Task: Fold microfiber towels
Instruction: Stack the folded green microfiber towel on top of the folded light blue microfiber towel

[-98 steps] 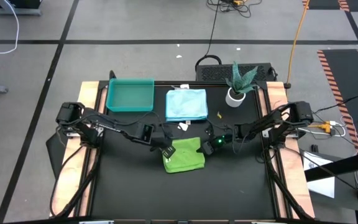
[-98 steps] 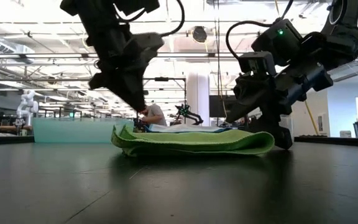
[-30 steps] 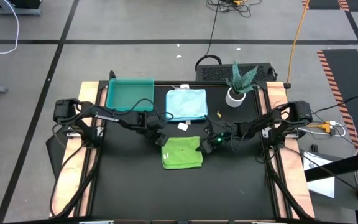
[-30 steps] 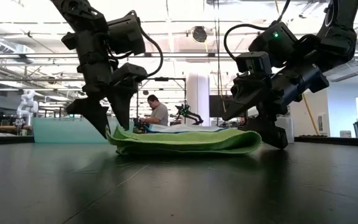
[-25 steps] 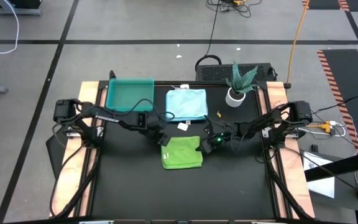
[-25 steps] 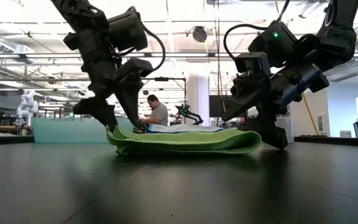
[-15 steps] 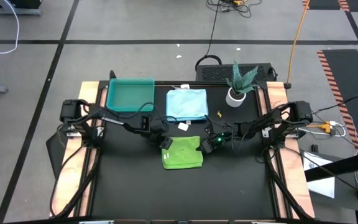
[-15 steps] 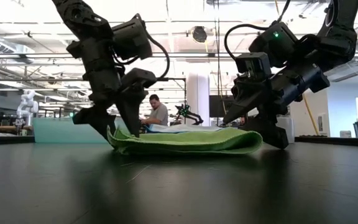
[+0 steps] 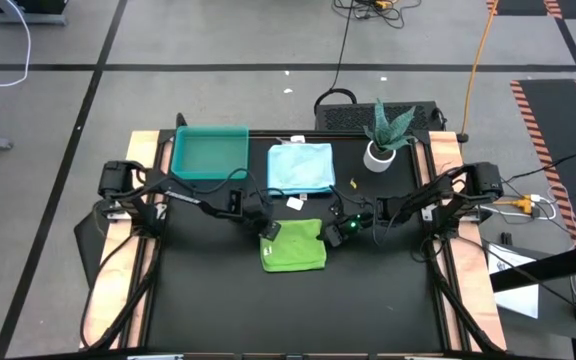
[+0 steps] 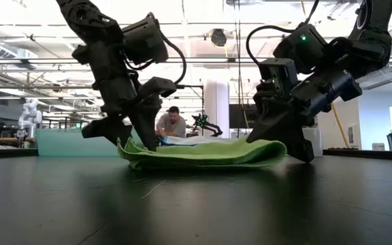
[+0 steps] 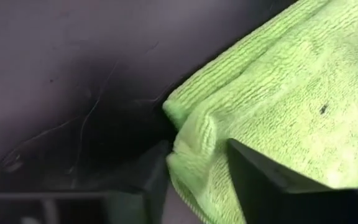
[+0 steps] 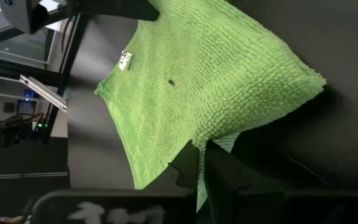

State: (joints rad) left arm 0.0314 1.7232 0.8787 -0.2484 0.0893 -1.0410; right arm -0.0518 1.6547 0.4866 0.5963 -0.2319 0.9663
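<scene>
The green towel (image 9: pixel 294 246) lies folded near the middle of the black table (image 9: pixel 298 310), and everything else is placed from it. In the low view it is a flat layered pad (image 10: pixel 203 154) with a stretch of empty table in front of it. The left gripper (image 9: pixel 267 232) is at its far left corner; the left wrist view shows its jaws spread either side of the thick folded corner (image 11: pixel 191 134), one finger (image 11: pixel 151 177) on the table outside the cloth and the other over it, not yet clamped. The right gripper (image 9: pixel 336 232) is at the towel's far right corner, jaws pressed together and pinching the cloth's edge, which only the right wrist view shows closely, the edge (image 12: pixel 229 146) running between its dark fingers (image 12: pixel 225 180). That view also shows a small white tag (image 12: pixel 125 60) on the towel. Just beyond the green towel, the high view shows a pale blue towel (image 9: pixel 300 167) lying flat, with a teal tray (image 9: pixel 210 152) to its left and a potted plant (image 9: pixel 382 136) to its right. Beyond the table, the low view shows a seated person (image 10: pixel 171 124) in the room.
</scene>
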